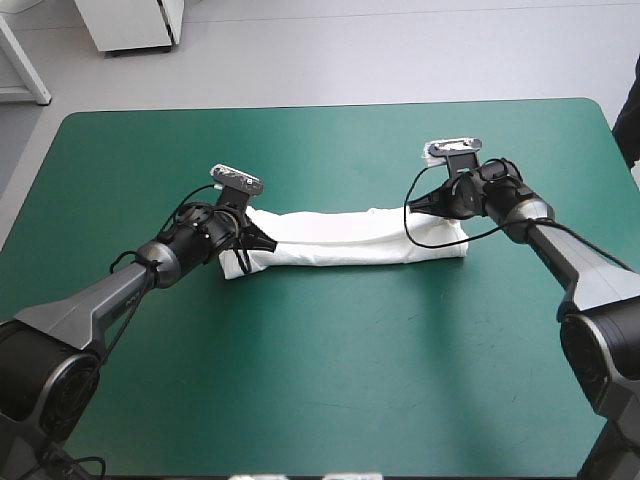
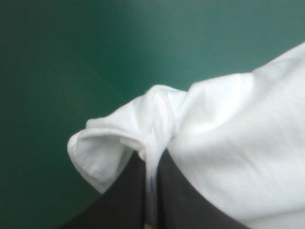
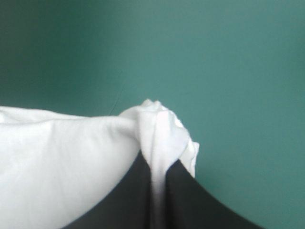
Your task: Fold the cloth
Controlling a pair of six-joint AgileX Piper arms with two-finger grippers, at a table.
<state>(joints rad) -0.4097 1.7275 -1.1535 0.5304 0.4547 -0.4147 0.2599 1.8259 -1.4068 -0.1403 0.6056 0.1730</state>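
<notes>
A table (image 1: 320,400) with a teal-green cover and rounded corners fills most of the high view. Beyond its far edge lies pale grey floor (image 1: 380,50), where a white cabinet (image 1: 130,25) stands, and far left a slanted white leg (image 1: 25,65)

T-shirt (image 1: 345,241) looks like soft matt white cloth, lightly creased — the teal-green cover (image 1: 330,370) is smooth, slightly sheeny.

Folded T-shirt (image 1: 340,242) band, left end effector (image 1: 266,243) at one end, right end effector (image 1: 418,206) opposite
</notes>
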